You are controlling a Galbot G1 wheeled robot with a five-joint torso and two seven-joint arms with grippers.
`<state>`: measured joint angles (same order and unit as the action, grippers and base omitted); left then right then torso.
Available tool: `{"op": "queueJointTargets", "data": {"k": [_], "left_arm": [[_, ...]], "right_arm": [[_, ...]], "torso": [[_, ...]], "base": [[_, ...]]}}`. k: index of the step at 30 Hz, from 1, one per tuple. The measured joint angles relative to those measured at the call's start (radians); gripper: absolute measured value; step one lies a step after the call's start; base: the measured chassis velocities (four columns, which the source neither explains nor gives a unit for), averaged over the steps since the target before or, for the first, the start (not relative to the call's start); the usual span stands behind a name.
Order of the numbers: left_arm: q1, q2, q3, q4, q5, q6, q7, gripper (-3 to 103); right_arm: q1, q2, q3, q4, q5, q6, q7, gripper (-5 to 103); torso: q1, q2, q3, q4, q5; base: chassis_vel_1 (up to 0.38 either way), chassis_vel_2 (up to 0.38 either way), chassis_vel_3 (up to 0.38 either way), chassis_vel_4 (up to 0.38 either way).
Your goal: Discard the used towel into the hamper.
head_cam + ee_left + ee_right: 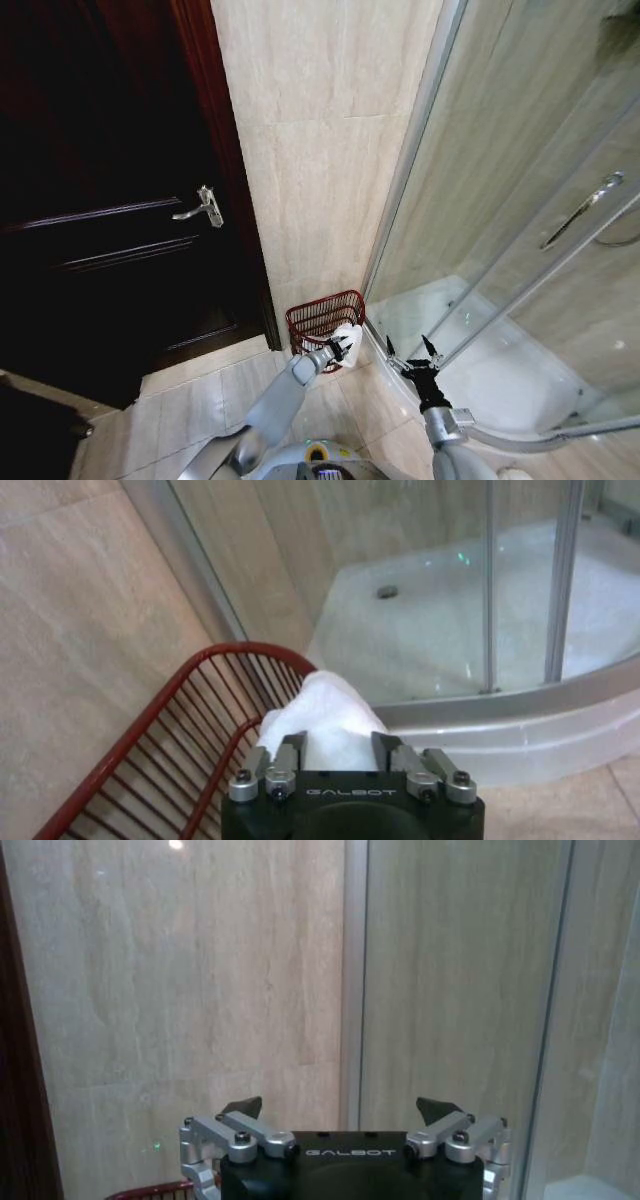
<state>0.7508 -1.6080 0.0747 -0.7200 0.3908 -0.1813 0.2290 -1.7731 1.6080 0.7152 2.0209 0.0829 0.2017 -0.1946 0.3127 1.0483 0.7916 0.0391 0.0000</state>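
White towel is sitting clenched in the left gripper just past the hamper rim, beside the shower glass; the right gripper is hanging released nearby.

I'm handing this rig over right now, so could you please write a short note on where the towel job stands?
Left claw: shut on the white towel, held at the hamper's rim on the shower side.
Right claw: open, carrying nothing, raised in front of the glass shower enclosure.
Hamper: on the floor in the corner between the tiled wall and the shower.
Done: towel picked up and brought to the hamper.
Left: move it over the opening and release; the towel is not yet inside.
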Motion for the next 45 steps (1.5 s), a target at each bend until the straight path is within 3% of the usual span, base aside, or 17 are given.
{"op": "queueJointTargets", "data": {"k": [1,3,7,8,12,13,15,18,21,22,24,27,30,33,36,38,45], "left_arm": [[-0.003,0.0,0.0,0.007,0.009,0.002,-0.001,49],[-0.01,0.0,0.001,0.027,0.026,0.003,-0.003,59],[-0.014,-0.001,0.003,0.048,0.035,0.0,-0.003,59],[-0.015,-0.001,0.003,0.057,0.037,-0.003,-0.003,71],[-0.016,-0.001,0.001,0.069,0.037,-0.017,-0.01,77],[-0.016,-0.001,0.0,0.069,0.036,-0.021,-0.016,68],[-0.016,-0.001,-0.001,0.069,0.033,-0.025,-0.026,68],[-0.016,0.0,-0.005,0.064,0.018,-0.039,-0.043,53],[-0.015,0.0,-0.007,0.045,0.005,-0.044,-0.045,53],[-0.014,0.0,-0.009,0.036,0.0,-0.045,-0.045,44],[-0.014,0.0,-0.012,0.029,-0.003,-0.046,-0.044,44],[-0.008,0.0,-0.016,0.016,-0.005,-0.048,-0.043,29],[-0.005,0.0,-0.018,0.014,-0.005,-0.048,-0.043,29],[0.0,0.0,-0.021,0.013,-0.005,-0.048,-0.042,14],[0.001,0.0,-0.021,0.014,-0.003,-0.048,-0.041,14],[0.001,0.0,-0.022,0.017,-0.004,-0.048,-0.043,3],[-0.011,0.0,-0.029,0.021,-0.029,-0.041,-0.062,0]], "right_arm": [[0.002,0.0,0.0,-0.002,0.0,0.0,0.0,100],[0.008,0.0,0.002,-0.006,0.002,0.0,0.0,100],[0.014,0.0,0.004,-0.009,0.002,-0.001,0.001,100],[0.016,0.0,0.004,-0.012,0.002,-0.001,0.001,100],[0.021,0.0,0.006,-0.02,0.003,-0.002,0.002,100],[0.021,0.0,0.006,-0.024,0.003,-0.002,0.003,100],[0.021,0.0,0.005,-0.028,0.003,-0.001,0.004,100],[0.02,0.0,0.004,-0.034,0.003,0.002,0.006,100],[0.017,0.0,0.004,-0.036,0.003,0.005,0.007,100],[0.016,0.0,0.003,-0.036,0.003,0.005,0.007,100],[0.015,0.0,0.003,-0.036,0.003,0.006,0.008,100],[0.015,0.0,0.003,-0.036,0.004,0.008,0.008,100],[0.014,0.0,0.003,-0.035,0.004,0.008,0.008,100],[0.014,0.0,0.003,-0.032,0.006,0.008,0.008,100],[0.014,0.0,0.003,-0.031,0.007,0.009,0.008,100],[0.013,0.0,0.004,-0.031,0.01,0.011,0.009,100],[0.013,0.0,0.004,-0.04,0.014,0.018,0.012,100]], "torso": [[0.0,0.0,0.0,0.0,-0.0001],[0.0,0.0,0.0,0.0001,0.0],[0.0,0.0,0.0,0.0001,-0.0001],[0.0,0.0,0.0,0.0001,0.0],[0.0,0.0,0.0,0.0001,0.0],[0.0,0.0,0.0,0.0001,0.0],[0.0,0.0,0.0,0.0001,0.0],[0.0,0.0,0.0,0.0002,0.0],[0.0,0.0,0.0,0.0,-0.0001],[0.0,0.0,0.0,0.0,-0.0001],[0.0,0.0,0.0,0.0,-0.0001],[0.0,0.0,0.0,0.0001,0.0],[0.0,0.0,0.0,0.0001,0.0],[0.0,0.0,0.0,0.0001,0.0],[0.0,0.0,0.0,0.0001,-0.0001],[0.0,0.0,0.0,0.0001,-0.0001],[0.0,0.0,0.0,0.0001,0.0]], "base": [[0.0,0.0,0.0,0.0],[0.0,0.0,0.0,0.0],[0.0,0.0,0.0,0.0],[0.0,0.0,0.0,0.0],[0.0,0.0,0.0,0.0],[0.0,0.0,0.0,0.0],[0.0,0.0,0.0,0.0],[0.0,0.0,0.0,0.0],[0.0,0.0,0.0,0.0],[0.0,0.0,0.0,0.0],[0.0,0.0,0.0,0.0],[0.0,0.0,0.0,0.0],[0.0,0.0,0.0,0.0],[0.0,0.0,0.0,0.0],[0.0,0.0,0.0,0.0],[0.0,0.0,0.0,0.0],[0.0,0.0,0.0,0.0]]}}
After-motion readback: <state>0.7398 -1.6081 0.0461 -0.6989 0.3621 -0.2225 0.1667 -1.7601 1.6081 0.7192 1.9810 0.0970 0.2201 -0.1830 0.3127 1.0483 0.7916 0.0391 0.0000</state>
